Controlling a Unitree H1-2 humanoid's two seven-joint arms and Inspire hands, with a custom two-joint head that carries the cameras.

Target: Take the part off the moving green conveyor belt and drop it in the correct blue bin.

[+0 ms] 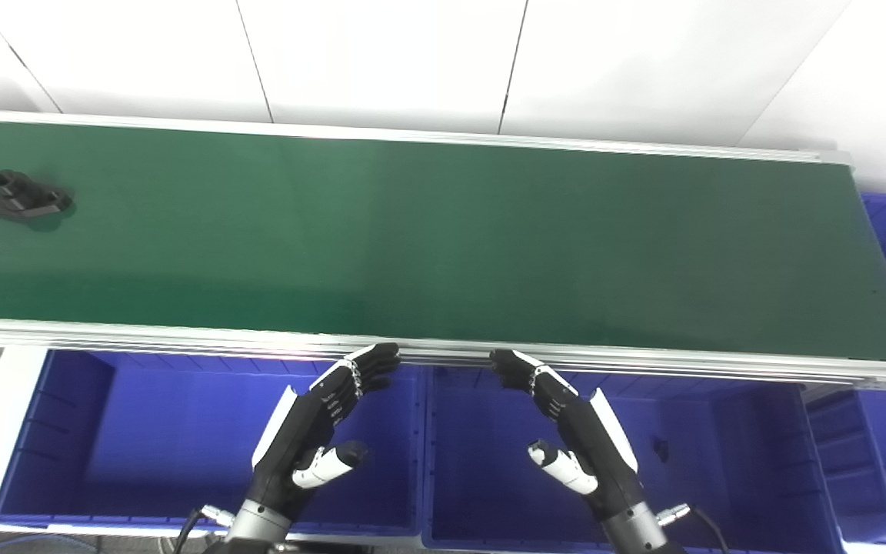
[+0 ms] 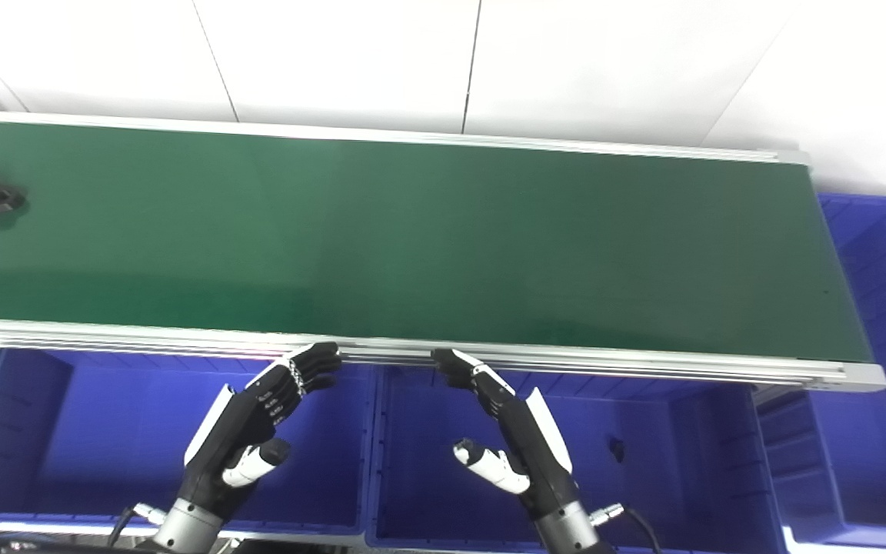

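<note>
Left eye view: part (image 1: 24, 197) far left of left hand (image 1: 312, 431).

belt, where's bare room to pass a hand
The green belt is bare from the black part at its far left to its right end. Crowded only at the near rail, where left hand and right hand hover.
</note>
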